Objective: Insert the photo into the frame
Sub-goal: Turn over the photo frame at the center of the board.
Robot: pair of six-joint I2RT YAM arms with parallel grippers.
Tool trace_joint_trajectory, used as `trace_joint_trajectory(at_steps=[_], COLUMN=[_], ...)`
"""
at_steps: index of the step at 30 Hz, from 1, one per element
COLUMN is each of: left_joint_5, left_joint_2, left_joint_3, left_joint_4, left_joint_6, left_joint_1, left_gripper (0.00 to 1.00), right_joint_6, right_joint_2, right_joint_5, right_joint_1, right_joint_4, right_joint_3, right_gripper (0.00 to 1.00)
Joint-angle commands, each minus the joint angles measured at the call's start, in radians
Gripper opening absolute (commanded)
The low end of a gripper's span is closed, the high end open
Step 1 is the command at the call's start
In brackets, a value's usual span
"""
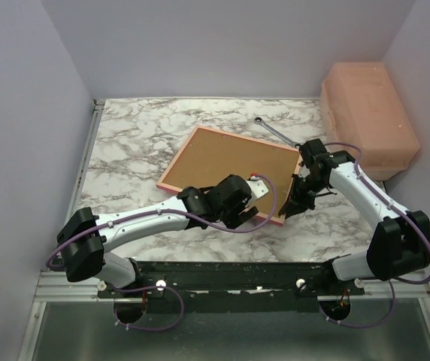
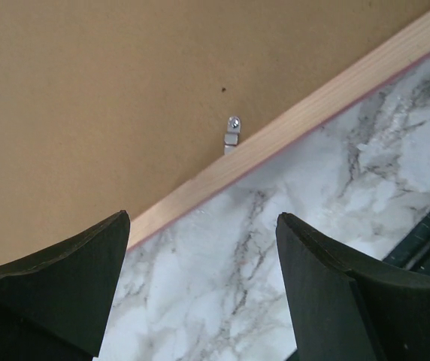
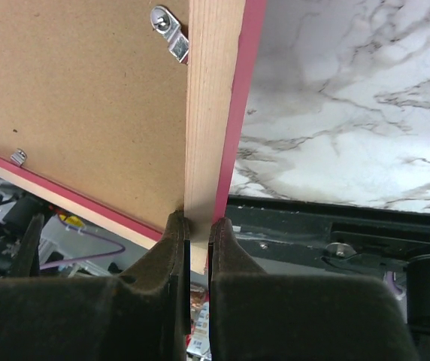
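The frame (image 1: pixel 177 156) is reverse side up, its near right corner held raised over the marble table, its pink rim around the brown fibreboard backing panel (image 1: pixel 226 158). My right gripper (image 1: pixel 294 203) is shut on the frame's right edge; in the right wrist view the fingers (image 3: pixel 198 222) pinch the pale wood strip (image 3: pixel 211 90) with its pink side. My left gripper (image 1: pixel 251 210) is open and empty above the frame's near edge; in the left wrist view the gripper (image 2: pixel 204 226) hovers over marble beside the wood strip (image 2: pixel 313 113). The photo's picture side is hidden.
Metal turn clips (image 2: pixel 232 134) (image 3: pixel 168 31) sit on the backing near the frame's edge. A salmon-pink box (image 1: pixel 369 113) stands at the back right. A metal tool (image 1: pixel 275 131) lies behind the frame. Walls close in the table (image 1: pixel 132 143) on three sides.
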Motion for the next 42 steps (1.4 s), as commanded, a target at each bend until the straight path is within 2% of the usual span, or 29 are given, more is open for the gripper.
trace_joint_trajectory(at_steps=[1, 5, 12, 15, 25, 34, 35, 38, 42], left_joint_5=[-0.149, -0.213, -0.141, -0.157, -0.462, -0.587, -0.591, -0.6, -0.616], left_joint_2=[-0.003, 0.011, -0.022, -0.024, 0.097, 0.102, 0.097, 0.072, 0.041], left_joint_3=[-0.015, -0.047, -0.085, -0.105, -0.093, -0.103, -0.109, -0.122, -0.133], left_joint_4=[0.11, 0.165, 0.169, 0.16, 0.276, 0.403, 0.41, 0.422, 0.422], left_joint_6=[0.115, 0.154, 0.202, 0.191, 0.232, 0.323, 0.33, 0.342, 0.354], left_joint_1=[-0.018, -0.024, -0.044, -0.051, -0.058, -0.06, -0.06, -0.061, -0.063], left_gripper=[0.79, 0.78, 0.74, 0.74, 0.73, 0.45, 0.41, 0.31, 0.16], right_joint_6=[-0.025, -0.022, -0.015, -0.015, -0.02, -0.034, -0.035, -0.043, -0.046], right_joint_2=[-0.043, -0.047, -0.048, -0.045, -0.056, -0.051, -0.051, -0.051, -0.058], right_joint_5=[-0.163, -0.185, -0.191, -0.199, -0.226, -0.221, -0.219, -0.213, -0.178], right_joint_1=[-0.001, -0.001, 0.0, -0.001, 0.0, 0.0, 0.0, 0.0, 0.0], right_joint_4=[-0.039, -0.07, -0.094, -0.104, -0.132, -0.141, -0.139, -0.134, -0.12], right_joint_3=[0.084, 0.123, 0.182, 0.196, 0.217, 0.216, 0.212, 0.216, 0.25], right_gripper=[0.0, 0.0, 0.0, 0.0, 0.0, 0.03, 0.06, 0.32, 0.56])
